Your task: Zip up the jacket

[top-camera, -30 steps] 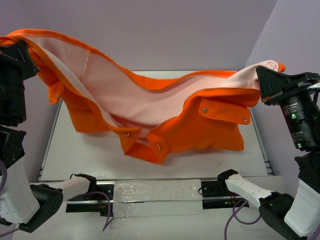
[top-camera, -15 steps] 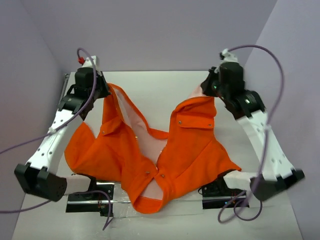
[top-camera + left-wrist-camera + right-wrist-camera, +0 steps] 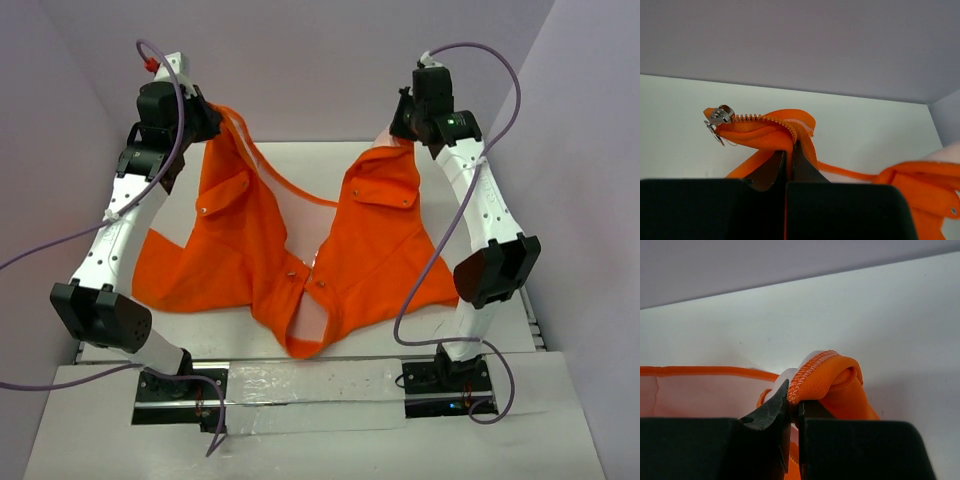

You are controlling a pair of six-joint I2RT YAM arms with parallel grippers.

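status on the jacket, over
Both shut on jacket: left gripper at zipper end by slider, right gripper on other front corner. Spread open, unzipped. Nothing in the way.

The jacket is reading as matt, bright orange cloth, softly creased, while its lining is looking pale, pinkish and slightly fleecy. The zipper slider is gleaming as shiny silver metal, and the snaps are glinting likewise. Overlock stitching is giving the hem a ribbed, rough edge. The left gripper and right gripper are showing matt black jaws, seemingly plastic. The table is appearing smooth, white and faintly glossy.
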